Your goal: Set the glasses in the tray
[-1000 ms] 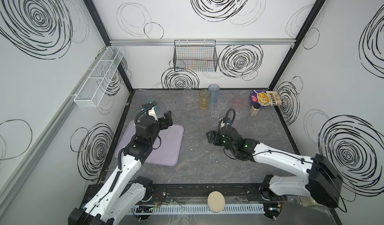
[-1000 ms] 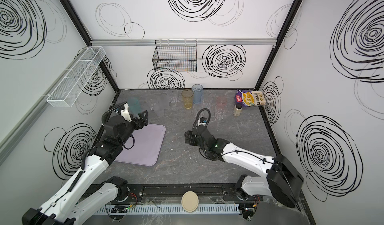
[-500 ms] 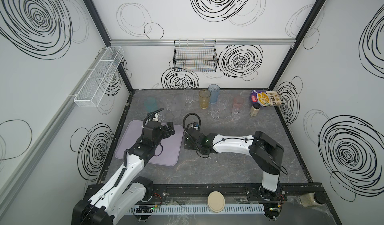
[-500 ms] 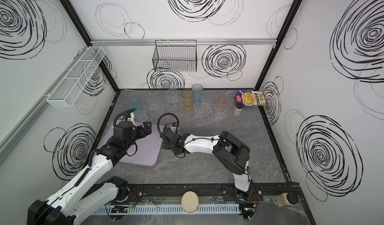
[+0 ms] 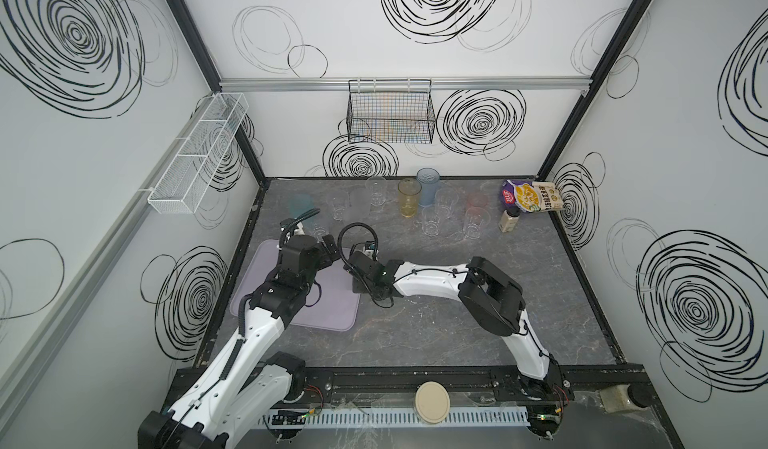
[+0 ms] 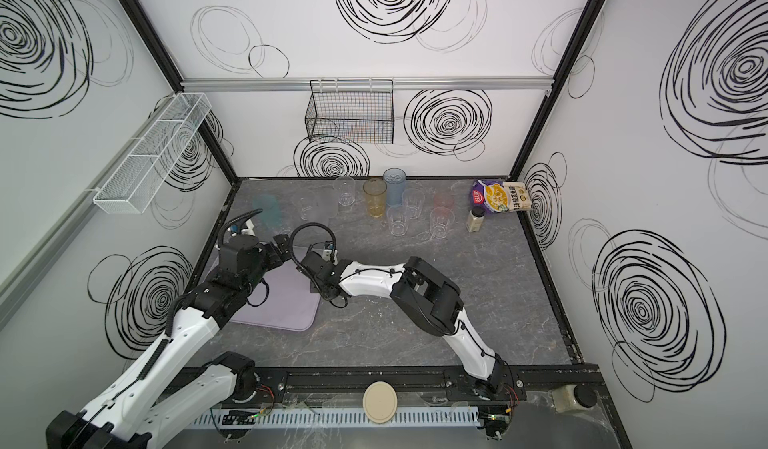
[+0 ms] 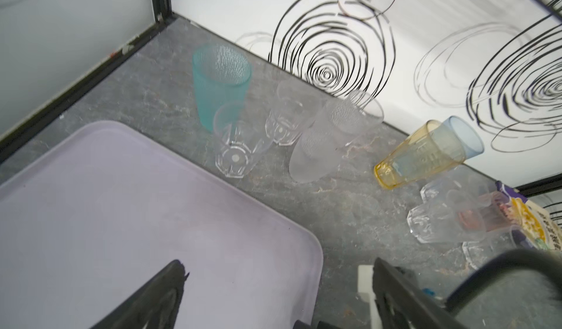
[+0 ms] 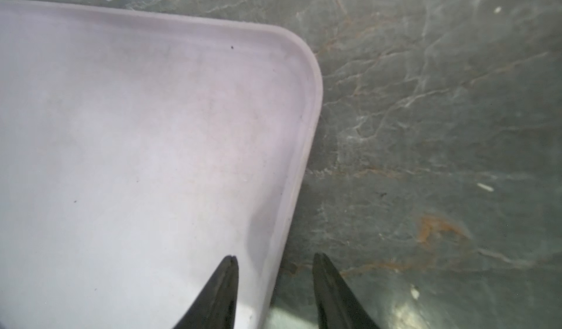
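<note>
Tray (image 5: 332,305): flat on the worktop (image 5: 457,343), close to the left edge and towards the front left corner, bare lilac showing.
Glasses (image 5: 431,220): all upright on the worktop, strung along the back edge, none in the tray yet.
Teal glass (image 7: 219,84): nearest the back left corner, with a clear glass (image 7: 234,148) just in front of it, near the tray's back rim.
Frosted pair (image 7: 313,157): close together, between the teal one and the amber one.
Amber glass (image 5: 409,202) and blue glass (image 5: 428,185): mid back edge, just beside each other, blue nearer the wall.
Pink glass (image 5: 477,201): further towards the back right corner, among clear ones.
Bottle (image 5: 509,220) and snack bag (image 5: 532,195): tucked by the back right corner.
Left tool (image 7: 278,263): spread wide and empty, poised over the tray's back right corner, one fingertip above lilac, its mate above bare worktop.
Right tool (image 8: 273,256): low at the tray's right rim, jaws partly apart and straddling that rim, gripping nothing.
</note>
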Robot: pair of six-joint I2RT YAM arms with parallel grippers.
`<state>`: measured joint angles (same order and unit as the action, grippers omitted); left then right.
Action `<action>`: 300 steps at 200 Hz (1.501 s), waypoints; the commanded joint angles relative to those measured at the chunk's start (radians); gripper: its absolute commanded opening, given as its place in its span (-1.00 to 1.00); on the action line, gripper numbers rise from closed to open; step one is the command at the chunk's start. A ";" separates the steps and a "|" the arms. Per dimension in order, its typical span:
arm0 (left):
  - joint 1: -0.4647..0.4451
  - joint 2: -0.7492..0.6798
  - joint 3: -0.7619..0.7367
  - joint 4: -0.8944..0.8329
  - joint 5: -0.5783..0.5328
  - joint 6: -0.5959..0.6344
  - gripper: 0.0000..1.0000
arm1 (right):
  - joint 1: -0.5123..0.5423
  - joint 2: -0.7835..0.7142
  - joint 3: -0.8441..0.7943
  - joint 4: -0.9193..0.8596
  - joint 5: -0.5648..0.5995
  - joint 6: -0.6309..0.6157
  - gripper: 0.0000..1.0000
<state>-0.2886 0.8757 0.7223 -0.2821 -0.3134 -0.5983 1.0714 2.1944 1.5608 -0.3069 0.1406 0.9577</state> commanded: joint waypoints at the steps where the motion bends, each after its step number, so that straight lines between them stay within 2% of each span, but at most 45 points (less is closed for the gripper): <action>1: -0.009 -0.004 0.041 -0.024 -0.065 0.014 0.97 | -0.007 0.043 0.069 -0.151 0.035 -0.007 -0.32; 17: -0.010 -0.011 0.051 -0.033 -0.079 0.030 0.99 | -0.020 0.008 0.020 -0.157 0.044 -0.028 -0.45; 35: -0.027 -0.020 0.089 -0.054 -0.122 0.064 0.96 | -0.040 -0.066 -0.095 -0.114 0.055 -0.069 -0.52; 75: -0.090 -0.020 0.120 -0.034 -0.169 0.137 0.92 | -0.133 -0.161 -0.265 -0.134 0.036 -0.277 -0.72; 93: -0.130 -0.030 0.094 0.000 -0.169 0.133 0.86 | -0.198 -0.228 -0.365 -0.145 0.022 -0.357 -0.76; 119: -0.212 -0.040 0.064 0.050 -0.204 0.130 0.77 | -0.283 -0.323 -0.491 -0.185 0.060 -0.433 -0.78; 149: -0.334 -0.009 0.050 0.103 -0.301 0.165 0.73 | -0.406 -0.400 -0.614 -0.198 0.043 -0.445 -0.79; 172: -0.365 0.070 0.068 0.151 -0.292 0.224 0.73 | -0.495 -0.427 -0.680 -0.195 0.086 -0.445 -0.82; 205: -0.370 0.133 0.047 0.203 -0.304 0.259 0.72 | -0.584 -0.428 -0.675 -0.242 0.164 -0.489 -0.82; 229: -0.360 0.133 0.025 0.218 -0.212 0.283 0.72 | -0.622 -0.365 -0.593 -0.297 0.249 -0.537 -0.81; 255: -0.356 0.149 0.032 0.187 -0.220 0.276 0.71 | -0.641 -0.312 -0.535 -0.338 0.340 -0.572 -0.81; 300: -0.354 0.124 0.011 0.151 -0.228 0.230 0.69 | -0.623 -0.334 -0.501 -0.318 0.405 -0.626 -0.78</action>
<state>-0.6514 1.0199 0.7506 -0.1322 -0.5392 -0.3397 0.4503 1.8381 1.0637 -0.5171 0.4210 0.3824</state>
